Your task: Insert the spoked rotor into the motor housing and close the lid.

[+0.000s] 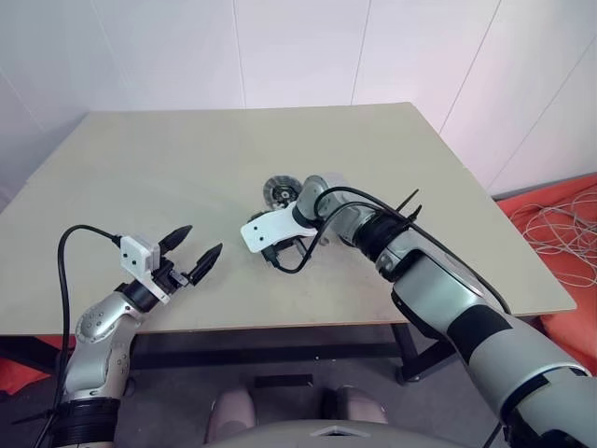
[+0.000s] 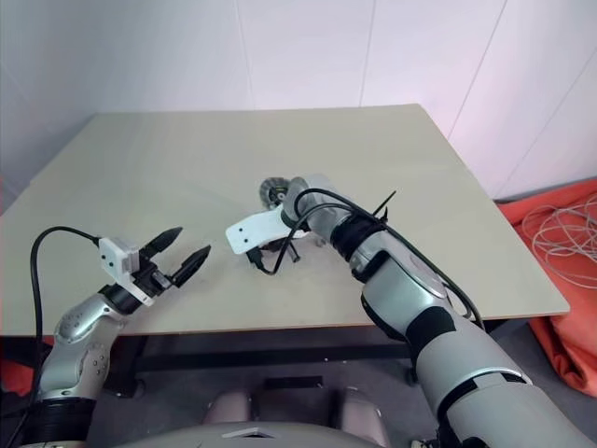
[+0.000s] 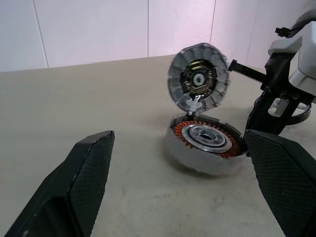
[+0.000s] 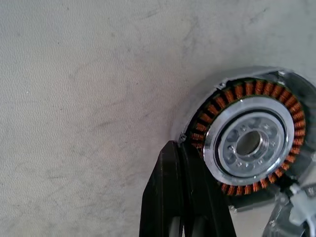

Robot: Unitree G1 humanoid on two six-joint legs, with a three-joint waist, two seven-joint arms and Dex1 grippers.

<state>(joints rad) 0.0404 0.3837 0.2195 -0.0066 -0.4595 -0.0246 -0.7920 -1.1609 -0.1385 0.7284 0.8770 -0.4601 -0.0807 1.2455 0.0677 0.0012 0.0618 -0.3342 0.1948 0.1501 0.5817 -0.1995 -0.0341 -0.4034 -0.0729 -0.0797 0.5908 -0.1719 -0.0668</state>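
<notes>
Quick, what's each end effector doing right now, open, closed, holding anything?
Left end effector: open, holding nothing.
Right end effector: closed beside the motor housing; whether it pinches anything cannot be told.

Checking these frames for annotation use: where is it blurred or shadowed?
Left wrist view: left hand's fingers blurred close up; motor housing and raised lid sharp. Right wrist view: copper windings crisp; right hand's fingers dark. Head views: even light, soft shadows on the table.

The motor housing point(image 3: 207, 148) lies flat near the middle of the bench point(image 1: 187, 168), its orange coils showing. The lid point(image 3: 199, 81) stands open, tipped up above the housing's back edge.
</notes>
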